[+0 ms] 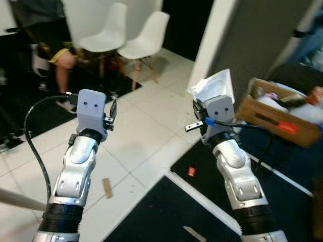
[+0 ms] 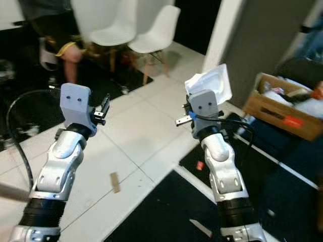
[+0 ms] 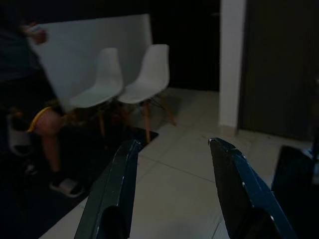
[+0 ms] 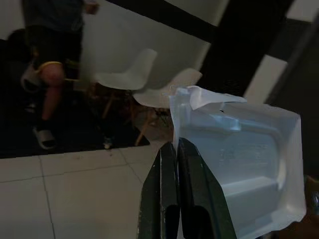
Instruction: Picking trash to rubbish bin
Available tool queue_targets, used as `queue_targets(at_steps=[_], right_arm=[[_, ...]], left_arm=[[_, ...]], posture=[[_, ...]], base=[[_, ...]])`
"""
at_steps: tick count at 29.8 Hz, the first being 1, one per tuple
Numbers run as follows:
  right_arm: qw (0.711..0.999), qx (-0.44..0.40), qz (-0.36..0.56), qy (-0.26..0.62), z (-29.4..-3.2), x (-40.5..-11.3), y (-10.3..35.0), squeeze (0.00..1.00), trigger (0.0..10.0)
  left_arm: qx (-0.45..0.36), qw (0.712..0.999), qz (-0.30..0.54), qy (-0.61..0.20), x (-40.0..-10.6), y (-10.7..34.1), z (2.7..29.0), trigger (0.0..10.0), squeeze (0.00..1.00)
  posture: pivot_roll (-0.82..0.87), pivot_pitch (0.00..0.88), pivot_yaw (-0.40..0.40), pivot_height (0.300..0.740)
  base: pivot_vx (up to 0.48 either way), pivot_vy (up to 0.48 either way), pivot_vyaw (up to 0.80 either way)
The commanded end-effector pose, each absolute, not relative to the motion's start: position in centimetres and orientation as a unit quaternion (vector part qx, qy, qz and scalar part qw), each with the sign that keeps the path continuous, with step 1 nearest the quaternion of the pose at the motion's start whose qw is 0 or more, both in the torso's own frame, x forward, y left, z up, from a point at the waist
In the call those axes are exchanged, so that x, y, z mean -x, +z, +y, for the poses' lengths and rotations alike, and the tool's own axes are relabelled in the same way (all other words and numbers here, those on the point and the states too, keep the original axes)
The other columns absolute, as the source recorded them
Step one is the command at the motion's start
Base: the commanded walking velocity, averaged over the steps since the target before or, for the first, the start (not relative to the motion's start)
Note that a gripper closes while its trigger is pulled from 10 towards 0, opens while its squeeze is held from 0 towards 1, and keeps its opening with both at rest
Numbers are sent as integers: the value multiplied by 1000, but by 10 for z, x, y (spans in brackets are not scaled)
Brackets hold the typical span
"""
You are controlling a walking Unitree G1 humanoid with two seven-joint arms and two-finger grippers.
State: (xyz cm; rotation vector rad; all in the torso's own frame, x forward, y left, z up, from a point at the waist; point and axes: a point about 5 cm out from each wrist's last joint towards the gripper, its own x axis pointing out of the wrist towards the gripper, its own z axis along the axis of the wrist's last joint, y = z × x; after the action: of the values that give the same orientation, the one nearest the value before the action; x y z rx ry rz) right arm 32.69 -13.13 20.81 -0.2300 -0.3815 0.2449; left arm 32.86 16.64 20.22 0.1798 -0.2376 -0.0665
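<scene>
Trash, a white moulded plastic tray (image 4: 244, 164), sits pinched in our closed right hand (image 4: 174, 149), raised above the floor; we should keep it clamped while the open, empty left hand (image 3: 172, 144) stays clear.

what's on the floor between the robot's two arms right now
Mostly bare white tile. In the left eye view a small brown scrap lies near the left arm, and a small red bit sits on the dark floor by the right arm.
</scene>
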Motion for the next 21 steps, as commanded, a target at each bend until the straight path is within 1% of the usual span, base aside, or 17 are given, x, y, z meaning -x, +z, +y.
queue_targets(at_steps=[1, 6, 21], right_arm=[[972, 107, -178, 110, -136, -328, 202, 0, 10000], [974, 95, -176, 110, -134, -327, 200, 0, 10000], [981, 76, -146, 100, -138, -326, 182, 0, 10000]], left_arm=[[-99, 989, -107, -37, -331, 199, 167, 10000, 0], [-104, 989, -100, -37, -331, 195, 169, 10000, 0], [-102, 991, -74, -35, -328, 181, 169, 10000, 0]], posture=[[-50, 65, -38, 740], [-42, 65, -27, 740], [-31, 65, -30, 740]], base=[[0, 0, -800], [0, 0, -800], [0, 0, -800]])
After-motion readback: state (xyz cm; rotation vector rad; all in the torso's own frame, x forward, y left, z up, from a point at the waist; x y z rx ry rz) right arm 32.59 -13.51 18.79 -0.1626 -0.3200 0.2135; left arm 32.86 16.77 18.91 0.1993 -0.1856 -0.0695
